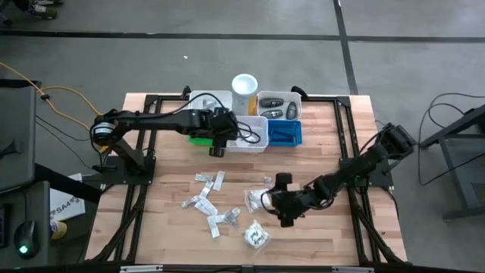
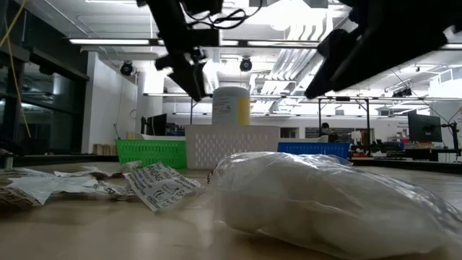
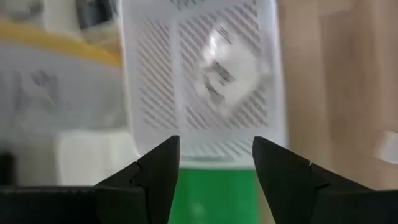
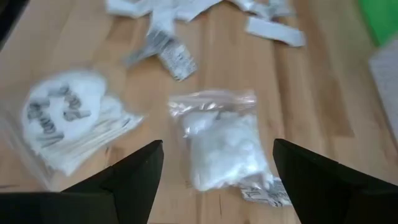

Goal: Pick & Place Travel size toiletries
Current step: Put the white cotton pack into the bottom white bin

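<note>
Clear and white packets point(image 1: 212, 201) lie scattered on the wooden table, with a round printed packet point(image 1: 256, 236) nearer the near edge. A clear bag of white pieces point(image 4: 221, 146) lies flat just ahead of my right gripper point(image 4: 217, 143), which is open and low, with a finger on either side of the bag and short of it. In the high view that gripper point(image 1: 271, 202) points toward the table's left. My left gripper point(image 1: 218, 149) hovers open and empty over the bins; its wrist view point(image 3: 216, 144) shows a packet point(image 3: 224, 68) lying inside a white bin point(image 3: 143, 93).
At the far side stand a green bin point(image 1: 198, 139), white bins point(image 1: 246, 133), a blue bin point(image 1: 284, 133) and a tall white-and-yellow cylinder point(image 1: 245, 89). Dark oval pieces point(image 1: 276, 101) lie in the far white bin. Black frame rails point(image 1: 136, 197) run along both table sides.
</note>
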